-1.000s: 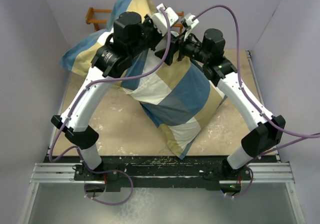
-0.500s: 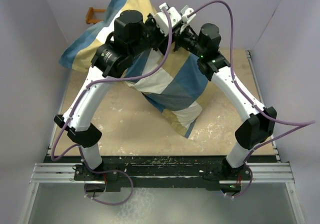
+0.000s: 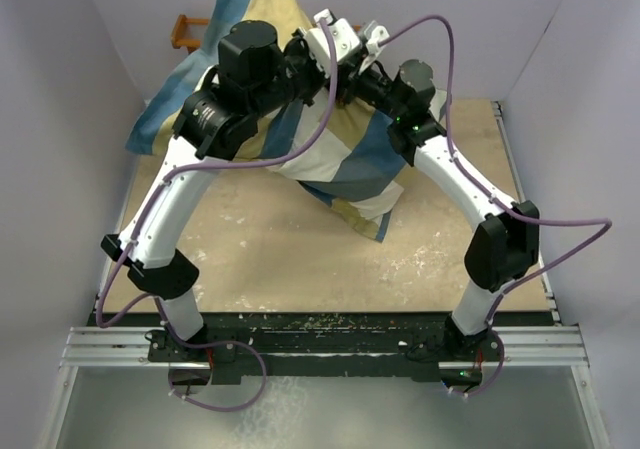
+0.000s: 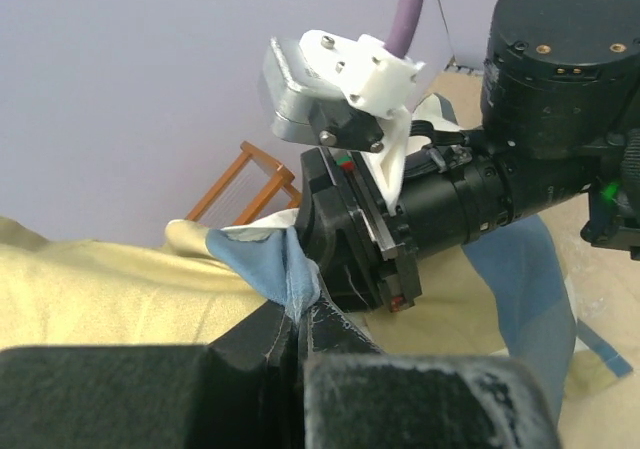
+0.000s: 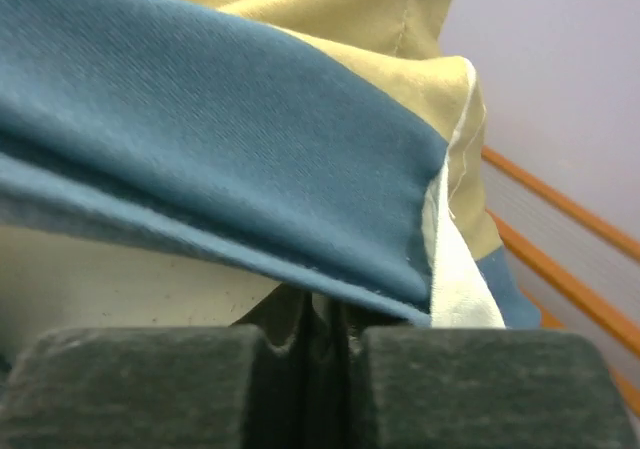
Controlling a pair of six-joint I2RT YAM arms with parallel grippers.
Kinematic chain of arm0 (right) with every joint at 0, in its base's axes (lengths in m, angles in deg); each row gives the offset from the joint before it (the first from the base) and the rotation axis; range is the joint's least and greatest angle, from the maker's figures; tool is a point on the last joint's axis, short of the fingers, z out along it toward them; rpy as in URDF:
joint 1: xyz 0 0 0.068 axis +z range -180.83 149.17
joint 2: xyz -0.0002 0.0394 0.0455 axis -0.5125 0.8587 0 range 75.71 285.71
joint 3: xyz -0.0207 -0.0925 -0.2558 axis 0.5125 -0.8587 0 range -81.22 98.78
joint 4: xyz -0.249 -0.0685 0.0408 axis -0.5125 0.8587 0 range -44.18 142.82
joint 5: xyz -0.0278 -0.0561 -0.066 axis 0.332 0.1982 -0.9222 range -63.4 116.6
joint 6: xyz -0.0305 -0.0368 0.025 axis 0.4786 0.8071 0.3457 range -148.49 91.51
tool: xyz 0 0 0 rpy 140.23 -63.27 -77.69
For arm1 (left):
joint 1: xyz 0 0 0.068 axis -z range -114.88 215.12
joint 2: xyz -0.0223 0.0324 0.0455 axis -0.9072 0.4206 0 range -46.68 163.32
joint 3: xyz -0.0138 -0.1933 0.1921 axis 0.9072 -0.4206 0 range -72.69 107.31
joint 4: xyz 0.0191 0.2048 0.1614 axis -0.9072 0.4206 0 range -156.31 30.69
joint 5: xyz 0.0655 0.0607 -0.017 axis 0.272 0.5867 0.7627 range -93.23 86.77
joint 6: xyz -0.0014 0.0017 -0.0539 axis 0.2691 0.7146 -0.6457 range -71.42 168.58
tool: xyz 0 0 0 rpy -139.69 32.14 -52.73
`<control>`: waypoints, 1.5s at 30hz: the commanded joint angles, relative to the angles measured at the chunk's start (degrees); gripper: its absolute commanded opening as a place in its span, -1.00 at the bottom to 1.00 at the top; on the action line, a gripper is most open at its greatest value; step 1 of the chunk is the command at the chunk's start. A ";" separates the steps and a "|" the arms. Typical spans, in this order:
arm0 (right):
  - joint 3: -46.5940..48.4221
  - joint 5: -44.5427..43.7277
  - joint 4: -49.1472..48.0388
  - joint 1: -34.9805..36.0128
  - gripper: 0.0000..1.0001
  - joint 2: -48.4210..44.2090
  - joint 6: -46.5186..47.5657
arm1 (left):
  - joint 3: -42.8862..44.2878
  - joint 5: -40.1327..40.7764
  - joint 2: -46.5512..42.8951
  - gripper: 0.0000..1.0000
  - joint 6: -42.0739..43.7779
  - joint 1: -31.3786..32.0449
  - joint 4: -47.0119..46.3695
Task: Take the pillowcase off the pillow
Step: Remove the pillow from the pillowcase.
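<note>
Blue-hemmed fabric of the pillowcase [image 3: 345,174] hangs bunched from both arms over the far side of the desk [image 3: 260,259], its lowest corner dangling near the surface. The left end effector [image 4: 300,314] pinches a blue fold. The right end effector [image 5: 325,334], just beside it, is pressed nearly together on the hem. The pillow is hidden, probably inside. The step in hand looks like lifting the cover by its edge; next it likely needs raising or shaking so the pillow slides out.
</note>
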 commanded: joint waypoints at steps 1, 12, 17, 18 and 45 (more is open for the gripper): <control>-8.28 -6.84 -10.51 -1.12 -1.00 -3.98 -2.95 | 0.08 -4.79 -7.54 -1.00 2.16 1.66 -10.85; -30.07 -12.90 -20.14 -1.18 -1.00 -22.51 -4.92 | -18.66 16.99 -14.33 -1.00 16.79 -0.91 -39.09; -42.24 -13.98 -23.54 -1.07 -1.00 -30.61 -5.87 | -18.00 20.28 -13.08 -1.00 17.24 -7.94 -45.16; -43.62 -12.90 -23.20 -1.01 -1.00 -32.27 -5.79 | -16.61 20.01 -12.38 -1.00 16.14 -9.44 -44.46; -39.27 -43.21 -5.86 49.42 -1.00 -32.06 36.11 | -8.58 21.09 -2.31 -0.78 8.51 -12.14 -36.07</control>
